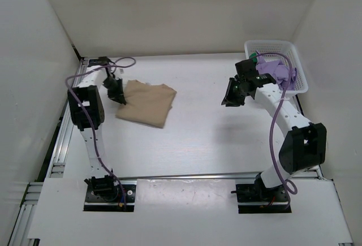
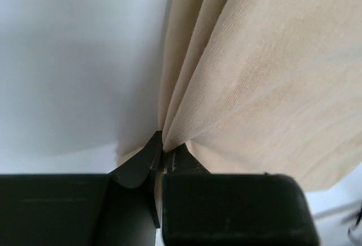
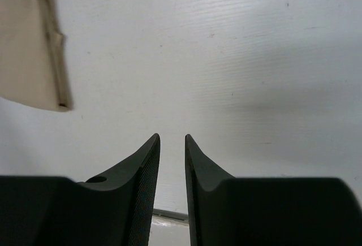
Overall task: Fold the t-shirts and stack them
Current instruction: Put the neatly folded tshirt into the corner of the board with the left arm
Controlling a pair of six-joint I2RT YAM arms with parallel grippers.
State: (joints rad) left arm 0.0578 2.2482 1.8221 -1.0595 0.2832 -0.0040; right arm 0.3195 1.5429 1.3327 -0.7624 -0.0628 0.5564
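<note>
— White bench (image 1: 203,138), how far along?
— Barely: tan t-shirt (image 1: 148,103) looks partly folded at ten o'clock, my left gripper (image 1: 117,95) pinching its edge; right gripper (image 1: 231,100) narrow, empty. Purple t-shirt (image 1: 275,68) sits in the basket (image 1: 271,43) at two o'clock; nothing stacked.

The middle of the table (image 1: 198,127) lies bare, with wide room to pass. The tan shirt (image 1: 148,106) blocks at ten o'clock, the white basket (image 1: 301,69) at two o'clock.
</note>
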